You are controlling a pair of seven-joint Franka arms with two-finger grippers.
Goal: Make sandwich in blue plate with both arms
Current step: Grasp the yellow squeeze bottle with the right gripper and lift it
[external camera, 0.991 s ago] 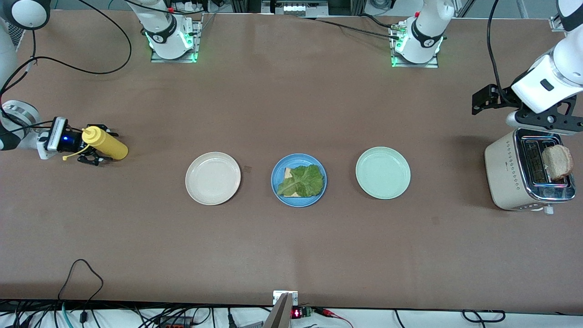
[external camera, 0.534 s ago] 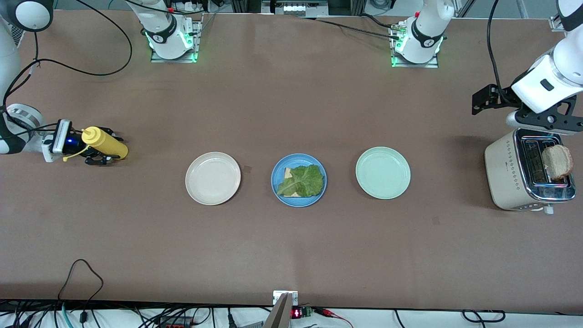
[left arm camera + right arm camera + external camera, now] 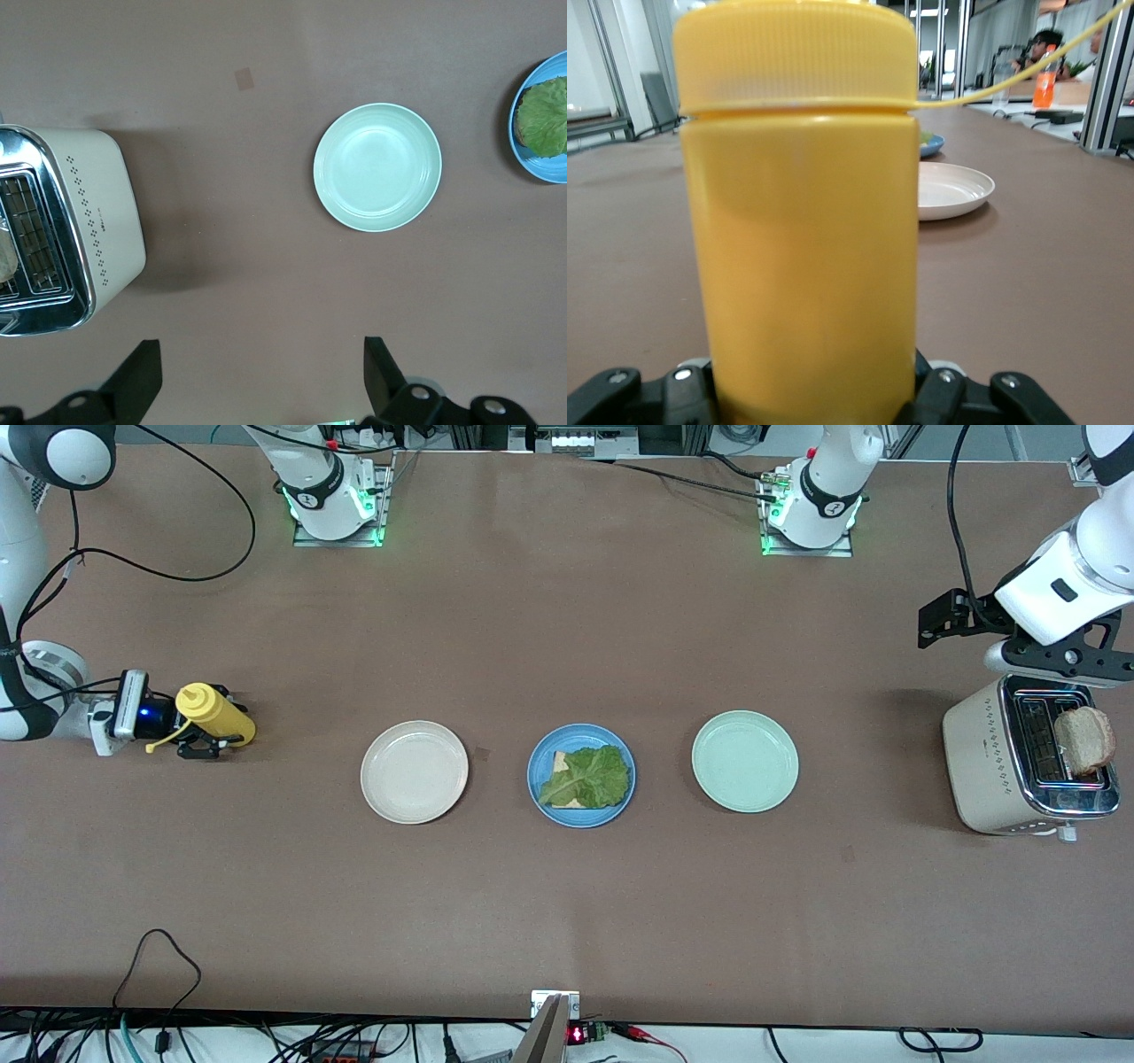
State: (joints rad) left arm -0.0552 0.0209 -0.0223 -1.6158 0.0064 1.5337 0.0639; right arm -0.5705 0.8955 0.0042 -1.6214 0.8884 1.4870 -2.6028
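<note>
The blue plate (image 3: 537, 766) lies mid-table with one toast slice (image 3: 559, 759) under a green lettuce leaf (image 3: 589, 777). It also shows at the edge of the left wrist view (image 3: 542, 168). A second toast slice (image 3: 1083, 740) stands in the toaster (image 3: 992, 766) at the left arm's end. My left gripper (image 3: 1059, 662) hangs open and empty beside the toaster (image 3: 97, 239), its own point (image 3: 261, 376) over bare table. My right gripper (image 3: 199, 732) is shut on a yellow squeeze bottle (image 3: 215, 713) at the right arm's end; the bottle (image 3: 802, 230) fills the right wrist view.
A beige plate (image 3: 414, 771) lies beside the blue plate toward the right arm's end. A mint-green plate (image 3: 745, 761) lies beside it toward the left arm's end and shows in the left wrist view (image 3: 377, 166). Cables hang along the near table edge.
My right gripper has shifted a little toward the plates with the yellow bottle, and the bottle now stands more upright. The left arm has not moved.
</note>
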